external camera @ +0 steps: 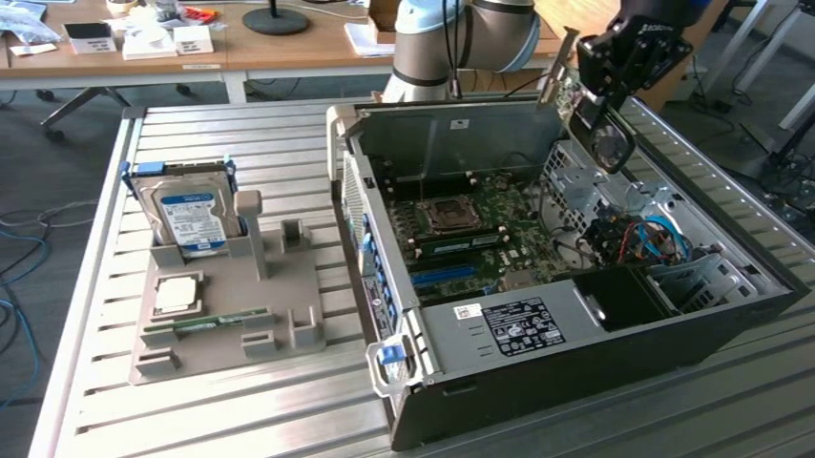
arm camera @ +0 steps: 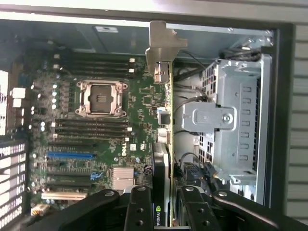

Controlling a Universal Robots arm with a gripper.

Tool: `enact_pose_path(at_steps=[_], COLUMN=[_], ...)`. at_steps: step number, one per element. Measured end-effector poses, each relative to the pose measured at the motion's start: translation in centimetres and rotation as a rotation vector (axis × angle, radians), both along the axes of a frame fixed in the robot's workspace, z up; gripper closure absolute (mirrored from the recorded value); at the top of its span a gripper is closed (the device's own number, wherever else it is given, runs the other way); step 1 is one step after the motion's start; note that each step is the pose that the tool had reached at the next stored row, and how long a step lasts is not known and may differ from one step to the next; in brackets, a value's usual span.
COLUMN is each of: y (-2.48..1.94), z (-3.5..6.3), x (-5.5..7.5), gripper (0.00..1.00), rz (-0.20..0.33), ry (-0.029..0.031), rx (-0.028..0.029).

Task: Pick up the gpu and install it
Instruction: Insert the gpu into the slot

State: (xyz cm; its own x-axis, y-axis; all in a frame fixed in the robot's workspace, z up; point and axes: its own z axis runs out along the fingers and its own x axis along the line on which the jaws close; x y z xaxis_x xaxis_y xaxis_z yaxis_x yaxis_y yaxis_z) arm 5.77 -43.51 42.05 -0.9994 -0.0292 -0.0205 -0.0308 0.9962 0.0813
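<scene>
My gripper [external camera: 609,88] hangs over the far right corner of the open computer case [external camera: 713,334] and is shut on the gpu [external camera: 609,141]. The card is dark and hangs edge-down above the case. Its silvery metal bracket [external camera: 558,72] sticks out toward the exterior view's left. In the wrist view the gpu [arm camera: 166,110] shows edge-on, running from its bracket [arm camera: 161,45] down to between the two black fingers [arm camera: 139,211] of the gripper [arm camera: 162,214]. Below it lies the green motherboard [arm camera: 139,96] with its empty CPU socket [arm camera: 102,97] and expansion slots [arm camera: 70,156].
A grey parts holder [external camera: 223,305] sits on the slatted metal table [external camera: 229,134] at the exterior view's left. It carries an upright silver hard drive [external camera: 191,218], a CPU [external camera: 176,294] and a green memory stick [external camera: 210,322]. The drive cage [arm camera: 231,125] stands beside the card's path.
</scene>
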Motion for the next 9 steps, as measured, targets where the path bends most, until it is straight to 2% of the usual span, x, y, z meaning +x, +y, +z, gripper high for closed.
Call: enact_pose_path(at_steps=[9], y=[0.00], z=[-0.05], x=[0.00], gripper=[0.73], rz=[0.163], ry=[0.0000], rx=[-0.0001])
